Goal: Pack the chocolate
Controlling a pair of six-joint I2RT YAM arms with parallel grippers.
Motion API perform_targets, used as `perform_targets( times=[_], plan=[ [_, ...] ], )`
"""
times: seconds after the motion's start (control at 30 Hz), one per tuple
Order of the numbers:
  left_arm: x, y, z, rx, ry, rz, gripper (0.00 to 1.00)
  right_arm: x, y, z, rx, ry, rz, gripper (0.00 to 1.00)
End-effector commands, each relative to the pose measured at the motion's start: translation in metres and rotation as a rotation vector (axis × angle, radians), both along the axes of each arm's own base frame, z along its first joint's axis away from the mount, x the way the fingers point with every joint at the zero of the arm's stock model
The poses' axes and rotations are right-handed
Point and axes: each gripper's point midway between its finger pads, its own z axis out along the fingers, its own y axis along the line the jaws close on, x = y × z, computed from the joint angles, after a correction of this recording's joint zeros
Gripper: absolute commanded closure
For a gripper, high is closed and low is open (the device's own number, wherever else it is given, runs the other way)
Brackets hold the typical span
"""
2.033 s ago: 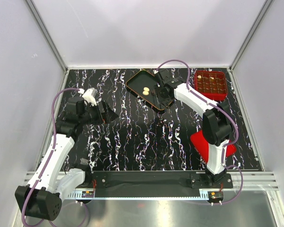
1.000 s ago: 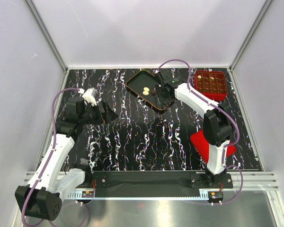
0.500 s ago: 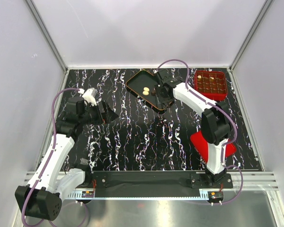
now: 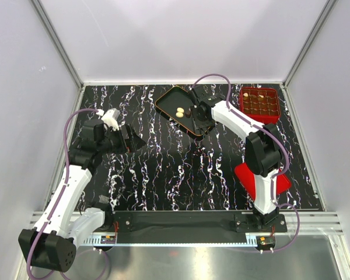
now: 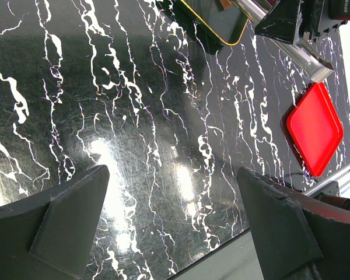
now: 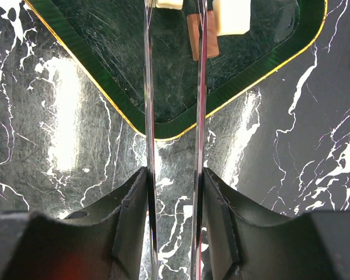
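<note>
Overhead: right hand point(image 4: 193, 112) sits over black tray point(image 4: 165, 98) at far side of desk point(image 4: 163, 175), beside two cream chocs point(image 4: 179, 112); others in red box point(image 4: 260, 102). Left hand point(image 4: 131, 140) hovers mid-left, released.
Left wrist cam: fingers wide apart; red lid point(image 5: 315, 129) visible.
Right wrist cam: fingers parted, brown choc point(image 6: 212, 35) against right one.

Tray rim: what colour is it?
The rim is orange-yellow, seen best in the right wrist view.
</note>
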Motion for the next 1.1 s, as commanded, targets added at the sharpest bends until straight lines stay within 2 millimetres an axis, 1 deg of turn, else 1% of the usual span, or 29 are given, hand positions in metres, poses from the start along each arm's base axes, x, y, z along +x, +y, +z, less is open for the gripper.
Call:
perform_targets(
  times=[0.0, 0.13, 0.2, 0.23, 0.33, 0.37, 0.43, 0.47, 0.5, 0.57, 0.6, 0.63, 0.7, 0.73, 0.77, 0.83, 0.87, 0.9, 0.93, 0.97, 1.03, 1.07],
  plan=[
    [0.007, 0.001, 0.009, 0.005, -0.052, -0.003, 0.01, 0.0, -0.001, 0.028, -0.001, -0.055, 0.009, 0.54],
    [0.007, 0.001, 0.009, 0.005, -0.054, -0.002, 0.01, 0.001, 0.006, 0.023, 0.025, -0.053, 0.033, 0.54],
    [0.007, 0.001, 0.009, 0.006, -0.056, -0.001, 0.01, 0.001, 0.009, 0.021, 0.032, -0.052, 0.045, 0.57],
    [0.006, 0.001, 0.007, 0.008, -0.051, 0.0, 0.01, 0.003, 0.008, 0.023, 0.029, -0.062, 0.046, 0.6],
    [0.006, 0.002, 0.007, 0.008, -0.051, 0.002, 0.01, 0.005, 0.005, 0.04, 0.018, -0.084, 0.045, 0.64],
    [0.006, 0.002, 0.007, 0.008, -0.051, 0.002, 0.01, 0.007, 0.005, 0.057, 0.028, -0.115, 0.045, 0.66],
    [0.006, 0.002, 0.008, 0.009, -0.051, 0.002, 0.01, 0.004, -0.003, 0.074, 0.006, -0.13, 0.037, 0.69],
    [0.007, 0.001, 0.008, 0.007, -0.053, -0.001, 0.01, 0.004, -0.006, 0.092, 0.015, -0.161, 0.036, 0.7],
    [0.006, 0.001, 0.009, 0.006, -0.054, -0.001, 0.01, -0.002, -0.011, 0.098, 0.004, -0.155, 0.034, 0.7],
    [0.006, 0.001, 0.009, 0.004, -0.055, -0.003, 0.01, -0.001, -0.026, 0.117, 0.004, -0.181, 0.005, 0.71],
    [0.007, 0.001, 0.009, 0.004, -0.056, -0.001, 0.01, 0.001, -0.037, 0.123, -0.009, -0.191, -0.021, 0.71],
    [0.006, 0.0, 0.009, 0.004, -0.055, -0.005, 0.01, 0.009, -0.057, 0.128, -0.024, -0.208, -0.073, 0.71],
    [0.006, 0.0, 0.009, 0.003, -0.057, -0.005, 0.01, 0.018, -0.083, 0.139, -0.001, -0.231, -0.133, 0.71],
    [0.005, 0.0, 0.009, 0.002, -0.055, -0.007, 0.01, 0.027, -0.114, 0.144, 0.003, -0.242, -0.202, 0.71],
    [0.005, 0.0, 0.009, 0.002, -0.055, -0.009, 0.01, 0.031, -0.13, 0.148, -0.006, -0.258, -0.244, 0.71],
    [0.005, 0.0, 0.009, 0.001, -0.056, -0.008, 0.01, 0.043, -0.159, 0.148, -0.012, -0.275, -0.311, 0.71],
    [0.005, 0.0, 0.008, 0.001, -0.055, -0.008, 0.01, 0.049, -0.181, 0.143, -0.012, -0.266, -0.358, 0.71],
    [0.005, 0.0, 0.009, 0.002, -0.057, -0.009, 0.01, 0.056, -0.189, 0.145, 0.002, -0.288, -0.373, 0.71],
    [0.005, 0.0, 0.01, 0.0, -0.058, -0.008, 0.01, 0.06, -0.194, 0.139, 0.01, -0.285, -0.374, 0.71],
    [0.005, 0.0, 0.009, 0.0, -0.058, -0.008, 0.01, 0.066, -0.205, 0.134, 0.011, -0.284, -0.394, 0.71],
    [0.005, 0.0, 0.009, 0.001, -0.056, -0.008, 0.01, 0.077, -0.208, 0.133, 0.033, -0.3, -0.406, 0.7],
    [0.005, 0.0, 0.008, 0.002, -0.055, -0.009, 0.01, 0.082, -0.213, 0.124, 0.029, -0.287, -0.415, 0.7]
  ],
)
